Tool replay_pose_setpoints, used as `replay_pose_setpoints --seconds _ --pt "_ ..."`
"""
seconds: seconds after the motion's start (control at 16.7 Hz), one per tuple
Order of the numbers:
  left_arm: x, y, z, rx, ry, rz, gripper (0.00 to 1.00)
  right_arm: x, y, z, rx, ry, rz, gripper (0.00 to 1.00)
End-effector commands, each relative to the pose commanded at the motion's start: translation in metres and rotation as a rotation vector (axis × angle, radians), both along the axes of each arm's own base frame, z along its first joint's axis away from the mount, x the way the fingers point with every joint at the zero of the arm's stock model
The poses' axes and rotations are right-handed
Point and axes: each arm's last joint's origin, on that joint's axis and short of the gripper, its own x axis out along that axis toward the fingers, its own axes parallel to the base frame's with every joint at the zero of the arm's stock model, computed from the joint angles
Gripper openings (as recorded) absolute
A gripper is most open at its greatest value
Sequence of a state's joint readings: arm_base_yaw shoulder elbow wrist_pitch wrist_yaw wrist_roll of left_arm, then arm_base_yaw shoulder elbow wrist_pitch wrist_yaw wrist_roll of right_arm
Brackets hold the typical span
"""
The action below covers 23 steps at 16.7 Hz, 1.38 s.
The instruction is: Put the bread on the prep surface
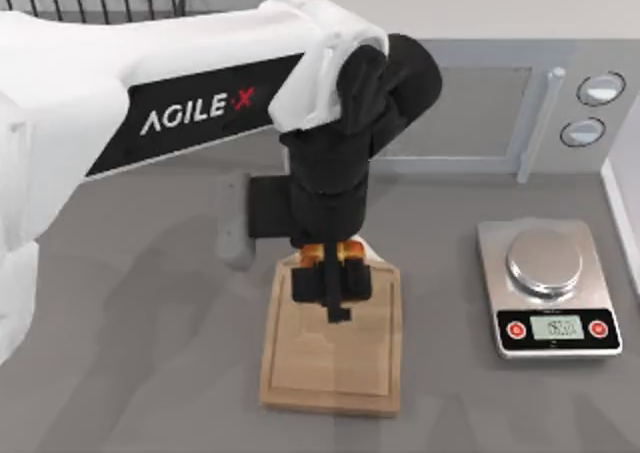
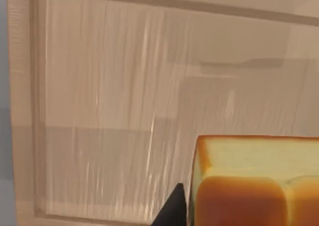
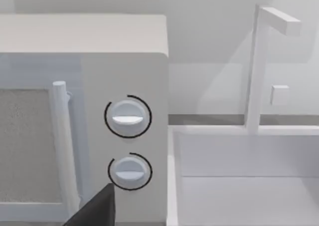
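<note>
L arm reaches from the bench's left edge toward its middle; L gripper (image 1: 331,278) hangs over the far end of the board (image 1: 335,358), fingers pointing down. Bread (image 1: 333,250) sits clenched between the fingers, orange crust peeking out on both sides of the black gripper body. In the L wrist view the bread (image 2: 256,183) shows its pale crumb face over golden crust, w/ one dark fingertip (image 2: 172,211) right beside it and the board (image 2: 114,101) w/ its grooved border spread beneath. Can't tell if the bread touches the wood or is just above it.

Board lies near the bench's middle, toward the near edge, long axis running far-to-near. Scale (image 1: 548,288) stands well apart from it by the right edge, round platform on top, display toward the near edge. Microwave (image 1: 500,108) at the far edge, two knobs (image 3: 128,117) on its panel.

R wrist view faces the microwave (image 3: 84,116) and a sink (image 3: 244,181) w/ tap; a dark finger tip (image 3: 97,211) pokes in, R gripper state: can't tell.
</note>
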<state>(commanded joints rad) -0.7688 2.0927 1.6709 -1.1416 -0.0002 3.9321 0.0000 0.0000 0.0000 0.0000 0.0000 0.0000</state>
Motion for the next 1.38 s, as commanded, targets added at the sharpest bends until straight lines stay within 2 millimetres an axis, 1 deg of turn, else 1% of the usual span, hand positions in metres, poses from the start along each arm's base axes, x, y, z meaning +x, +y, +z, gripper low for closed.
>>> replay_pose_setpoints --seconds 0.24,0.48,0.84,1.14,1.38 --pt "0.0 0.0 0.0 0.0 0.0 0.0 0.0 0.0 0.0 0.0 0.0 0.0 0.0 1.0" --pt "0.002 0.002 -0.005 0.004 0.008 0.01 0.0 0.0 0.0 0.0 0.0 0.0 0.0 1.0" --pt "0.002 0.002 -0.021 0.002 0.005 0.018 0.0 0.0 0.0 0.0 0.0 0.0 0.0 1.0" --pt "0.001 -0.002 -0.03 -0.017 -0.015 0.002 0.0 0.0 0.0 0.0 0.0 0.0 0.0 1.0" --pt "0.0 -0.002 -0.043 -0.004 -0.004 0.0 0.0 0.0 0.0 0.0 0.0 0.0 0.0 1.0"
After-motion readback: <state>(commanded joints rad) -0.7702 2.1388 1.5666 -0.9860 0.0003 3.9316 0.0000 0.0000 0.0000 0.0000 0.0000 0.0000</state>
